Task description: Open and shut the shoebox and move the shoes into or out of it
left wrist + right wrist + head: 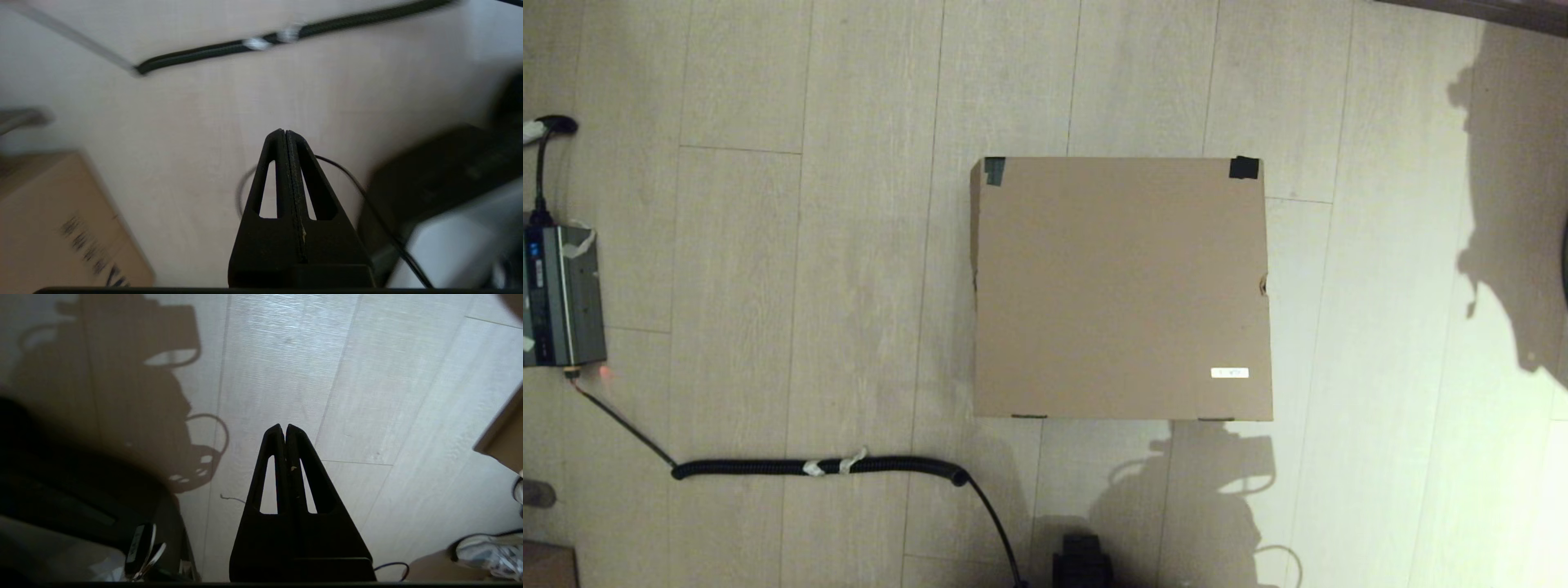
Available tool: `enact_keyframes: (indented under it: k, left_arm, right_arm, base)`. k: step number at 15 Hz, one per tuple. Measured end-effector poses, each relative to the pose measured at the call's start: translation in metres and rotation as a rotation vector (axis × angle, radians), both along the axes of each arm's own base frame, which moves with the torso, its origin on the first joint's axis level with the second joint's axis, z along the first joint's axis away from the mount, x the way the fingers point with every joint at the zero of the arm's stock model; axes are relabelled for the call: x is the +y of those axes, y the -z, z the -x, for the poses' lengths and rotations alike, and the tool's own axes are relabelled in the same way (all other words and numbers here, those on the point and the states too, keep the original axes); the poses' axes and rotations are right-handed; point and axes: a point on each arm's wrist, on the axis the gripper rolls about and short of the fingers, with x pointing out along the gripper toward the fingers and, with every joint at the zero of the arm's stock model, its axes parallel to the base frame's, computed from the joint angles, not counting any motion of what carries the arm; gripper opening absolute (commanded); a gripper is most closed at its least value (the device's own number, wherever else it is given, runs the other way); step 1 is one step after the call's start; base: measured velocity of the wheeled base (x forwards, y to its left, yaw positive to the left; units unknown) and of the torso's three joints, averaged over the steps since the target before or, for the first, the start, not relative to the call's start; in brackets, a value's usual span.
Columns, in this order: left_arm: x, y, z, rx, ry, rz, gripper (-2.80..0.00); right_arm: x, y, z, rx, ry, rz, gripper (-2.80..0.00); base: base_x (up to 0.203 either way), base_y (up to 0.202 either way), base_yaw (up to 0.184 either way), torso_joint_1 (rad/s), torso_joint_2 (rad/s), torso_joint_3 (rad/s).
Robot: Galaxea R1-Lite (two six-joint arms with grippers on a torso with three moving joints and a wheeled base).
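The shoebox (1121, 287) is found closed on the wood floor (809, 245), lid flat, black tape at its two far corners. Bare floor is seen along all four edges; a black cable (821, 466) lies left of its near edge. The left gripper (285, 134) and right gripper (285, 428) are held over bare floor, fingers pressed together, nothing grasped.

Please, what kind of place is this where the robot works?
Probably an indoor room used as a test space, not a workshop bench: the closed shoebox sits straight on a pale wood-plank floor, with a black cable and a power unit lying on it.
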Motion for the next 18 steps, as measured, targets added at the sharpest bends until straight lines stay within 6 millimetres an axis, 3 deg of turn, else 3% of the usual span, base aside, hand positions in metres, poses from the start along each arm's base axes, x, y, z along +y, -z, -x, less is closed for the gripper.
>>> enact_keyframes:
  k: [6, 11, 18]
  left_arm:
    - [-0.003, 0.007, 0.018, -0.141, 0.156, 0.077, -2.8]
    - [-0.002, 0.011, 0.023, -0.208, 0.119, 0.216, -2.8]
    - [-0.002, 0.012, 0.024, -0.215, 0.12, 0.216, -2.8]
  right_arm:
    - [0.002, 0.005, -0.001, -0.05, -0.06, -0.071, -2.8]
    - [0.002, 0.007, -0.001, -0.035, -0.113, -0.094, -2.8]
    - [0.001, 0.009, 0.019, -0.292, -0.102, -0.131, -2.8]
  base:
    - [0.0, 0.0, 0.0, 0.0, 0.0, 0.0]
    - [0.0, 0.0, 0.0, 0.0, 0.0, 0.0]
    - [0.0, 0.0, 0.0, 0.0, 0.0, 0.0]
